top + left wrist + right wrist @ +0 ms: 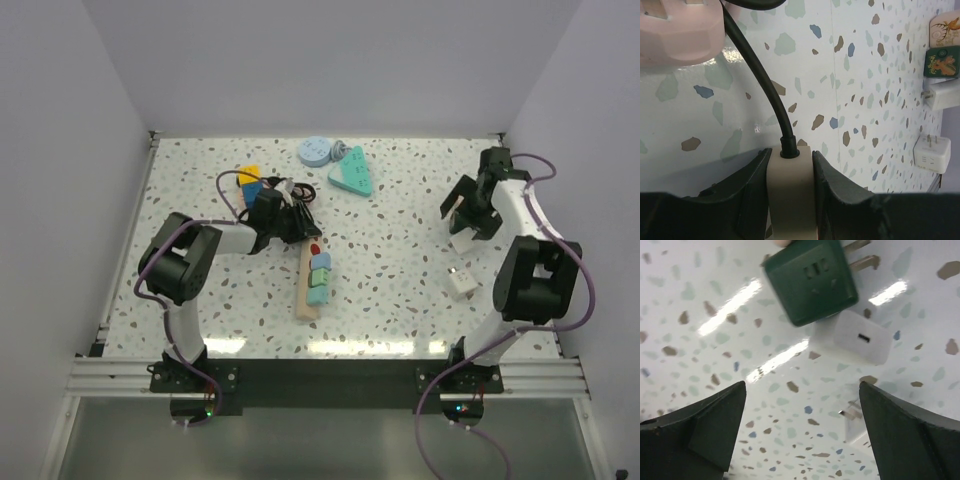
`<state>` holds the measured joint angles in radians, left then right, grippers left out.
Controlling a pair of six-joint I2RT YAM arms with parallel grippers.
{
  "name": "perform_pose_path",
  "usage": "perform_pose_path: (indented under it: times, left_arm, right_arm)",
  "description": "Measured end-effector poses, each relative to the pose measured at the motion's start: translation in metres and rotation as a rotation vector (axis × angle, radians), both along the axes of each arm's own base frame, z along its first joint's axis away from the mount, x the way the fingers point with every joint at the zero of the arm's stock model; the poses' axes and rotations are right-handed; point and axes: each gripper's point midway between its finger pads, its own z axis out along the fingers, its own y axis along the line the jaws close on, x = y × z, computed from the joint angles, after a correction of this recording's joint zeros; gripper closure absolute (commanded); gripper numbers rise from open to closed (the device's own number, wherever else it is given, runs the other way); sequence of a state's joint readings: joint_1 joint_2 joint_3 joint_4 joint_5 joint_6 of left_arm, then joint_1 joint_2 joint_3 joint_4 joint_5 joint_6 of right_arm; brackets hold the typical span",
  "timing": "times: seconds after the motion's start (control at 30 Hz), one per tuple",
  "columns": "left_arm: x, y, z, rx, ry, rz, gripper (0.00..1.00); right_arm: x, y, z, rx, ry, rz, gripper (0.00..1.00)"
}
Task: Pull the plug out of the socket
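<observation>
The socket, a long cream-beige power strip (305, 290), lies mid-table with a light blue, a green and a teal plug (319, 278) seated in it and a red outlet (314, 248) showing near its far end. My left gripper (298, 228) is shut on the strip's far end. In the left wrist view my left gripper (791, 156) clamps the beige end (790, 195) on both sides, right where the black cord (757, 75) enters it. My right gripper (463, 217) hangs open and empty at the right. In its own view my right gripper (802, 387) is above bare table.
A dark green plug (810, 280) and a white adapter (860, 337) lie ahead of the right gripper. A white plug (460, 283) lies nearer the front. A teal triangular block (352, 172), a blue disc (314, 150) and a pink piece (680, 30) are at the back.
</observation>
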<state>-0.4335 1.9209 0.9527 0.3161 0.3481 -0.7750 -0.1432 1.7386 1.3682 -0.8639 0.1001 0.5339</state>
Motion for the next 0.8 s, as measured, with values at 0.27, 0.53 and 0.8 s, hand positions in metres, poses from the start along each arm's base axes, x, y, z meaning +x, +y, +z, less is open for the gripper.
perform_pose_path:
  times: [0.27,0.53,0.8]
  left_arm:
    - [0.000,-0.002,0.002,-0.024,0.018,0.013,1.00]
    - [0.000,-0.006,0.003,-0.064,0.041,0.026,1.00]
    - [0.002,-0.008,0.005,-0.082,0.049,0.039,1.00]
  right_arm:
    - [0.014,0.102,0.042,0.206,-0.211,0.295,0.01]
    - [-0.012,0.235,0.017,0.521,-0.222,0.605,0.03]
    - [-0.031,0.310,0.000,0.651,-0.198,0.736,0.12]
